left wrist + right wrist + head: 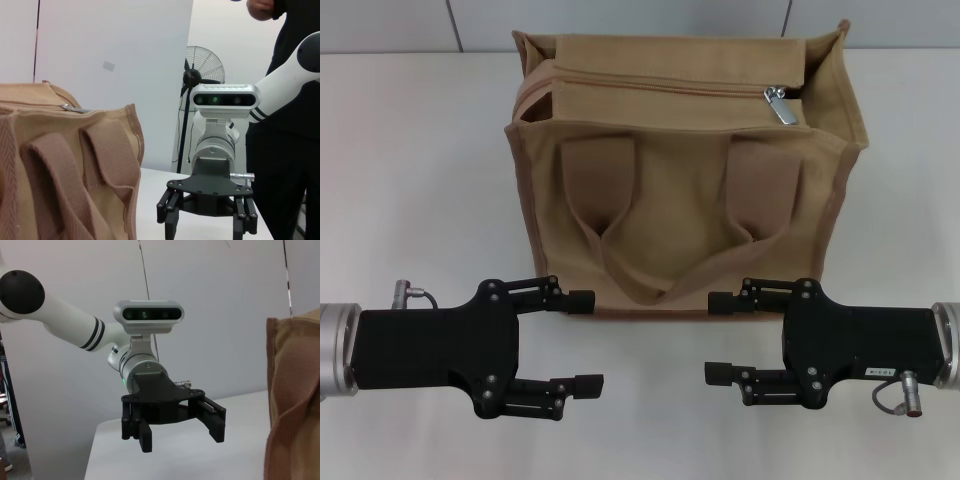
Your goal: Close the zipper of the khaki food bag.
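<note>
The khaki food bag (680, 190) stands upright on the white table, its handle loop hanging down the near side. The zipper track (660, 84) runs along its top, its two sides lying close together. The silver slider with its pull tab (778, 103) sits at the right end. My left gripper (585, 342) and right gripper (720, 338) are both open and empty, low in front of the bag and facing each other. The left wrist view shows the bag (65, 170), the pull tab (70, 107) and the right gripper (205, 225). The right wrist view shows the left gripper (180, 432) and a bag edge (295, 400).
The white table (410, 180) extends on both sides of the bag. A wall stands behind it. In the left wrist view a person in black (287, 140) and a standing fan (202, 75) are beyond the table's right side.
</note>
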Available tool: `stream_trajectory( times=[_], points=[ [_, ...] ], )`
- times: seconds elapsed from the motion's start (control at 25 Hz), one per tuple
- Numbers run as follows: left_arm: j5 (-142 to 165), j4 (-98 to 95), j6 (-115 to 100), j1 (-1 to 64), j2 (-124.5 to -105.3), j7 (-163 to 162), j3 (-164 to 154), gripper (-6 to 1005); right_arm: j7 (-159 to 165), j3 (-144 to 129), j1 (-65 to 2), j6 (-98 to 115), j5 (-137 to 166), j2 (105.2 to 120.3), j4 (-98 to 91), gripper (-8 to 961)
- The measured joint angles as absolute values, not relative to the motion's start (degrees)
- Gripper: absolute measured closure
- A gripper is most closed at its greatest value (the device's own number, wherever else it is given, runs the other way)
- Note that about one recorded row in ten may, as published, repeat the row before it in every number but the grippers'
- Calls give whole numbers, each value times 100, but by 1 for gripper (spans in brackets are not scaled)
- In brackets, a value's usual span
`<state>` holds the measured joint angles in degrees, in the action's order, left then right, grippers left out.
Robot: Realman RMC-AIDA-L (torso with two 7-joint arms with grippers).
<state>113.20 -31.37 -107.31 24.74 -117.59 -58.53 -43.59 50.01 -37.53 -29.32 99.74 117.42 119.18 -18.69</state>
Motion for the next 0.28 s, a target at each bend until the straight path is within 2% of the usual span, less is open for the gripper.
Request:
stream_trajectory(
  times=[0.28],
  points=[
    [11320, -3154, -10731, 2499, -11759, -5853, -4359, 186, 5001, -3753, -2936, 9966, 11742, 11918, -1877, 244]
  ],
)
